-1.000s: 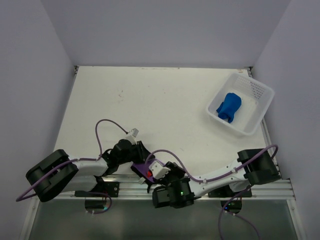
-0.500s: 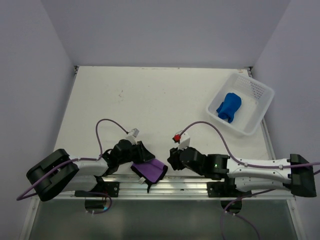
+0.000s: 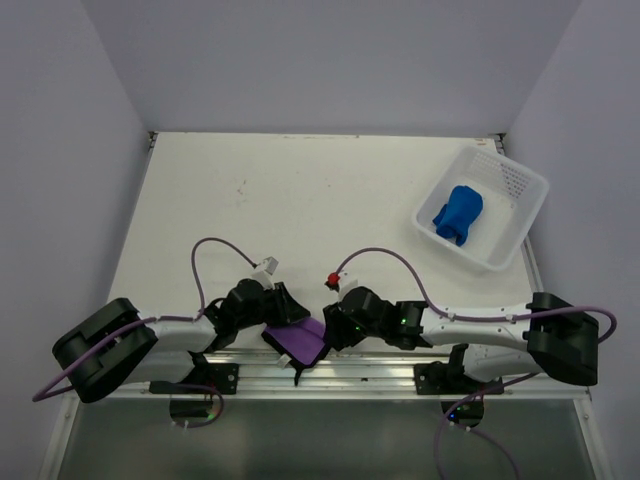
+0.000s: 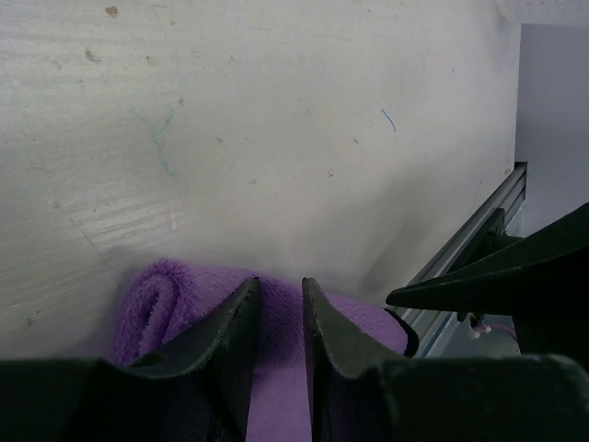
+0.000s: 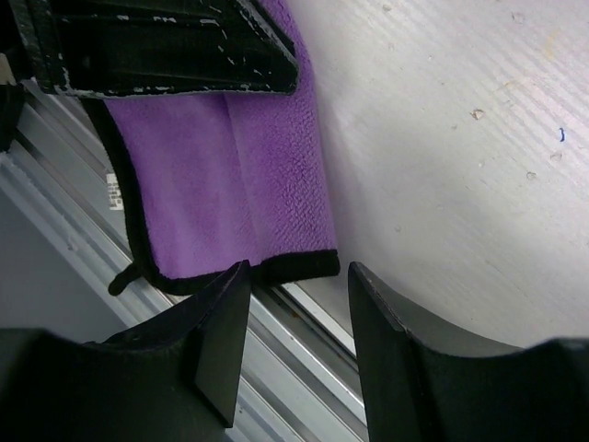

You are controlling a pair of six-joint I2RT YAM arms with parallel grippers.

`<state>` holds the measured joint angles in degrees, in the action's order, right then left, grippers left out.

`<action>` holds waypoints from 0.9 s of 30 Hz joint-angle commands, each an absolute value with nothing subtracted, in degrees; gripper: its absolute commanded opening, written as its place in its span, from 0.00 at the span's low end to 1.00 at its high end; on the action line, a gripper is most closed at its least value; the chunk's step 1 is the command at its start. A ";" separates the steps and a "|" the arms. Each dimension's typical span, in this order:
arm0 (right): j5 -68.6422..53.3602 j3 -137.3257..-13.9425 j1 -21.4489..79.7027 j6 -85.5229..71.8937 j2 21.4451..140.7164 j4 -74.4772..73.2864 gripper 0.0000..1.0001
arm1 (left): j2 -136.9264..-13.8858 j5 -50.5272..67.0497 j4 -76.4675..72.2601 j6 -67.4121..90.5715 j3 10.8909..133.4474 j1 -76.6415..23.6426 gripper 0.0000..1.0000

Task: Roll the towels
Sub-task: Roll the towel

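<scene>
fleece, by the look of it. from above, the purple towel [image 3: 303,342] lies at the near edge of the table [image 3: 300,200], partly over the rail [image 3: 372,368], between the two tools. the left gripper [image 3: 288,312] sits on its left side and the right gripper [image 3: 333,328] is just beside its right edge. the blue towel [image 3: 459,213] is bunched in the white basket [image 3: 525,180] at the far right, well apart from both arms.

left wrist view: the left gripper [image 4: 279,285] has its jaws narrow, with purple cloth filling the slit between them. i judge that a pinch on the purple towel [image 4: 166,304], whose plush edge curls into a fold left of the fingers.

right wrist view: the right gripper [image 5: 296,276] stands apart and empty, its fingertips either side of the black-trimmed corner of the purple towel [image 5: 230,175], above the rail [image 5: 304,345]. the table [image 5: 460,138] beside it is bare.

handling, as i judge it: light, limp and soft, nothing to break. it will sag off the edge and slide if dragged by one point, though the nap should give the pads grip. it is best taken at the trimmed hem or corner, where the cloth is firmest. one tool should pin it while the other turns the edge over, or the roll will loosen.
</scene>
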<state>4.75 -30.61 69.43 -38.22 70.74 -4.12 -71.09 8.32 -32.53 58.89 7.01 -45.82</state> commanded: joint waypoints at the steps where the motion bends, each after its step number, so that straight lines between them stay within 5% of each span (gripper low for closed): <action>1: 4.13 -32.08 69.35 -36.74 72.33 -1.85 0.50 | -72.07 4.22 -24.87 54.93 5.36 -45.88 0.30; 9: 6.94 -32.34 69.35 -34.19 74.00 -0.70 0.27 | -72.07 4.75 -25.05 54.58 5.71 -45.88 0.30; 17: 7.47 -33.48 69.35 -31.56 73.92 -0.79 0.46 | -73.03 4.92 -25.22 54.40 6.24 -45.88 0.30; 27: 7.56 -33.40 69.43 -28.31 74.35 -0.79 0.00 | -73.92 5.45 -24.79 53.70 7.56 -45.97 0.30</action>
<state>6.87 -31.62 69.43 -30.59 73.87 -2.70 -72.18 8.43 -32.27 57.52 7.94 -45.84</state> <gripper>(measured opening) 0.061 0.300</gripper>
